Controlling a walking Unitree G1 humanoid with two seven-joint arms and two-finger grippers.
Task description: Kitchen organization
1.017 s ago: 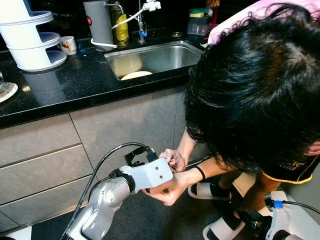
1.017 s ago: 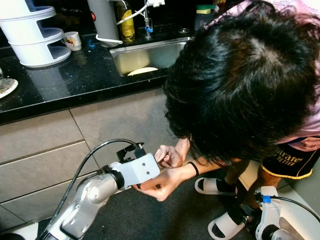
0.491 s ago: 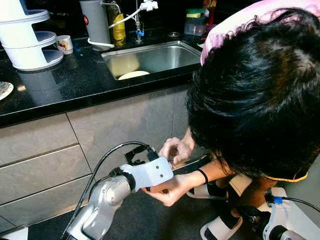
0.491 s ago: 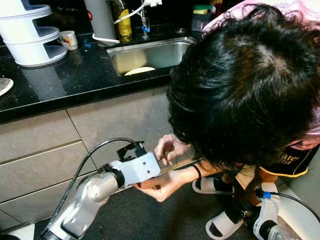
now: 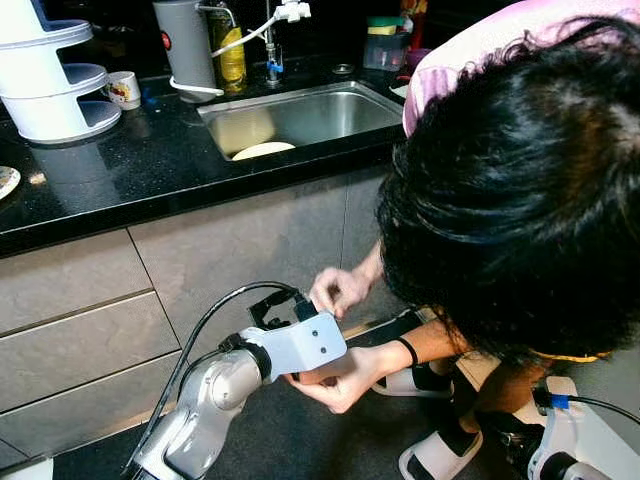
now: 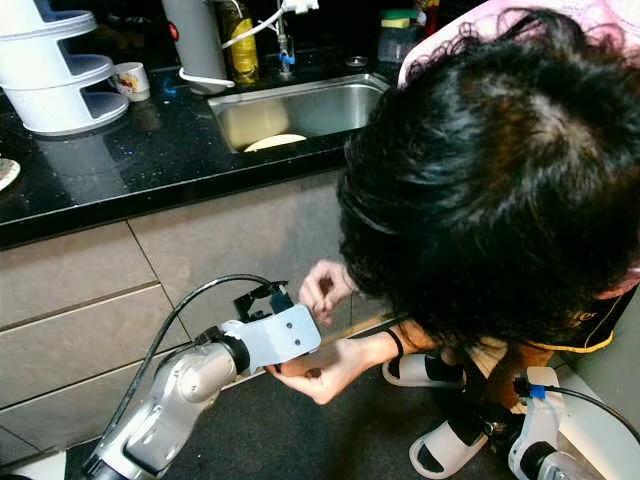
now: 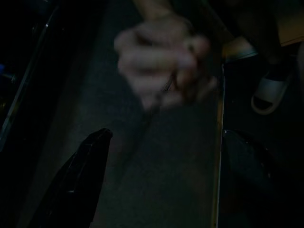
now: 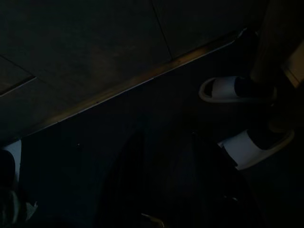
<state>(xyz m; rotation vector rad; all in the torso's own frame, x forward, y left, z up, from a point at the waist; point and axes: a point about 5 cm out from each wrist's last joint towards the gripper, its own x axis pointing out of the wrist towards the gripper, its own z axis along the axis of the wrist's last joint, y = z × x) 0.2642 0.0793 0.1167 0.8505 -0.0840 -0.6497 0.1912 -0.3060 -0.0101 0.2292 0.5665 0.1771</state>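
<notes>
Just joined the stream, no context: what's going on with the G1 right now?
No kitchen work at the moment. A dark-haired person crouches by the grey cabinets, one hand under the silver left arm's white wrist housing, the other hand at the left gripper, whose black fingers are spread open. The right arm hangs idle. A pale plate lies in the steel sink.

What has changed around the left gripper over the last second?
The person's upper hand has lifted slightly off the left gripper. The lower hand stays cupped under the wrist housing, the left arm holds its pose, and the right gripper stays hanging idle.
</notes>
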